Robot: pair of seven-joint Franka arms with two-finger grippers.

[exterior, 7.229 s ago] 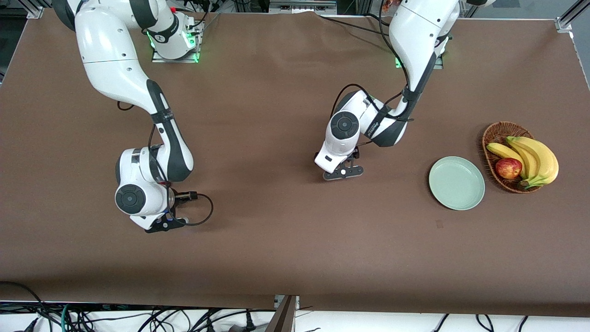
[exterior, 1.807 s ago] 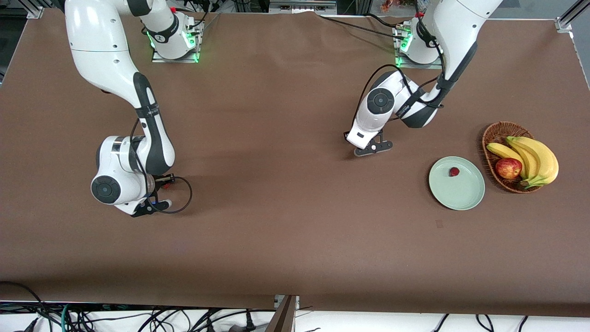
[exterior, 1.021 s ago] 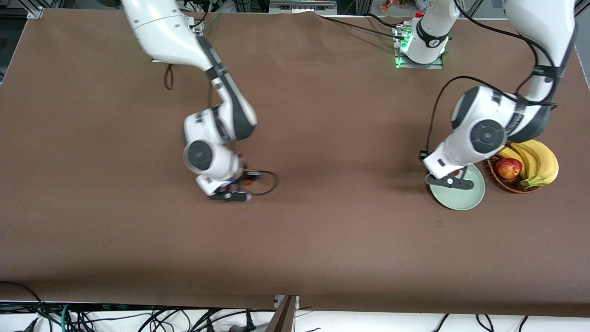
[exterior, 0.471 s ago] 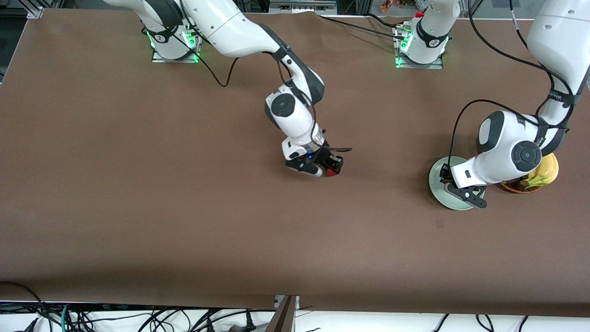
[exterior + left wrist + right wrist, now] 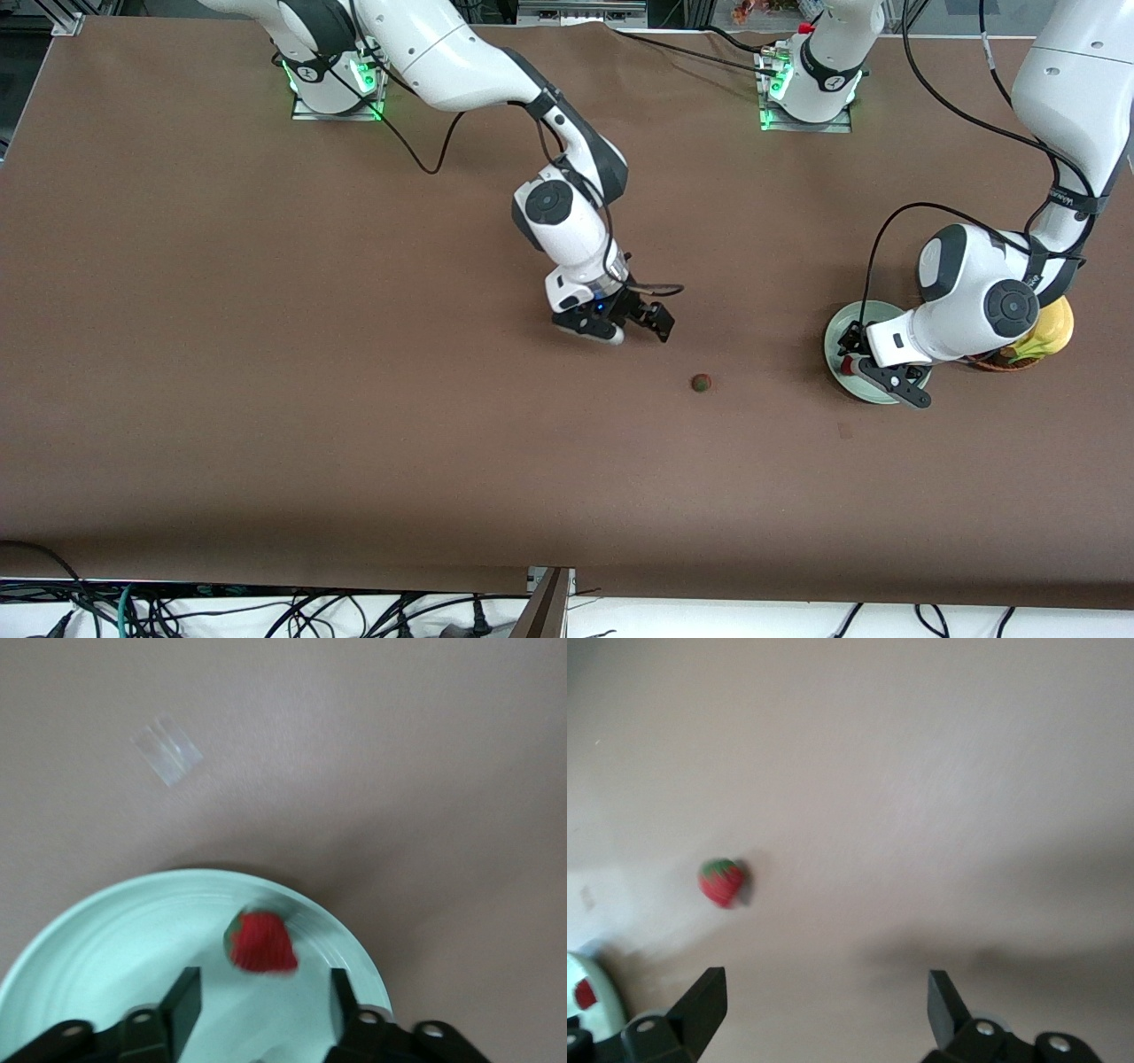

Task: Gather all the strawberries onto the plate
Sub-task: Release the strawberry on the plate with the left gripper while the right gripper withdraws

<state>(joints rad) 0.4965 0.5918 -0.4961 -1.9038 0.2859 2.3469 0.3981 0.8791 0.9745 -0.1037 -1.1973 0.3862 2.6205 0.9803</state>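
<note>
One strawberry (image 5: 701, 383) lies on the bare table between the two grippers, also in the right wrist view as a strawberry (image 5: 723, 881). My right gripper (image 5: 640, 326) (image 5: 824, 992) hangs open and empty over the table's middle, beside that berry. The mint-green plate (image 5: 833, 341) sits toward the left arm's end. My left gripper (image 5: 873, 370) (image 5: 261, 1001) is open just above it. A second strawberry (image 5: 260, 942) (image 5: 848, 365) lies on the plate (image 5: 106, 939) just past the fingertips, free of them. The left arm hides much of the plate.
A wicker basket (image 5: 983, 361) with bananas (image 5: 1054, 323) stands beside the plate, mostly covered by the left arm. A small piece of clear tape (image 5: 166, 749) is stuck to the table near the plate, nearer to the front camera.
The right gripper opened and the strawberry it carried now lies on the table, closer to the plate. The left gripper opened over the plate and its berry lies on the plate.
</note>
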